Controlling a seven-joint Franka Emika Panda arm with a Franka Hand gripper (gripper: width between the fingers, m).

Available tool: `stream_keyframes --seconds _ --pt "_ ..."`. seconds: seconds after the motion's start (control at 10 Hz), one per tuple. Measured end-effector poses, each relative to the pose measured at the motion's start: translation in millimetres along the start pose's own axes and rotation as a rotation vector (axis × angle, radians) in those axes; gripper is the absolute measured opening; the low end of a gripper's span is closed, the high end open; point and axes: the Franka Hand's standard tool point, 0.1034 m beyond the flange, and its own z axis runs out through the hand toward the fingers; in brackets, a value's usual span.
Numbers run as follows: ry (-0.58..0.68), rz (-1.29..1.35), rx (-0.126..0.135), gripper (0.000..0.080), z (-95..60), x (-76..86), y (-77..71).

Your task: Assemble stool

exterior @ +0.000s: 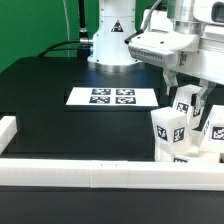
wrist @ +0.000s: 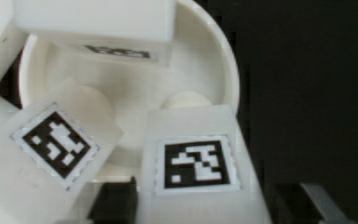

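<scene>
Green backdrop and a black desk (exterior: 60,110), edged by white rails (exterior: 95,176), carry the marker board (exterior: 112,97) near the middle, while the stool (exterior: 185,135) sits at the exterior view's right by the front rail, seat down, with leg blocks (exterior: 170,130) standing up from it. The hand (exterior: 190,97) has its fingers drawn together, apparently clamped on one leg block, so assembly looks well on though not finished; how many legs are seated I cannot tell. The wrist view shows the seat's rim (wrist: 208,60) and two tagged legs (wrist: 197,160) meeting it closely.

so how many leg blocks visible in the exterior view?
3, clustered at the exterior view's right: front one, one behind it under the hand, one at the edge. More may be hidden.
</scene>
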Motion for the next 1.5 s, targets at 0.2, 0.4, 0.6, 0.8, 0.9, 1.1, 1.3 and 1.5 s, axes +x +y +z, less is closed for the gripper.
stream_keyframes --seconds 0.2,0.4,0.6,0.8,0.9,1.1,1.3,1.5 --pt "0.001 0.117 0.0 0.0338 0.1 0.0 -0.1" --pt "0.009 0.303 0.017 0.0338 0.4 -7.9 -6.8" --pt "0.021 0.478 0.045 0.034 1.4 -11.0 -11.7" --pt "0.029 0.649 0.068 0.034 0.9 -11.5 -12.5" --pt "0.024 0.698 0.056 0.034 1.0 -11.3 -11.1" --pt "0.022 0.835 0.058 0.034 1.0 -11.0 -11.1" --pt "0.018 1.041 0.061 0.034 1.0 -10.4 -10.8" --pt "0.031 1.182 0.042 0.034 1.6 -11.0 -9.5"
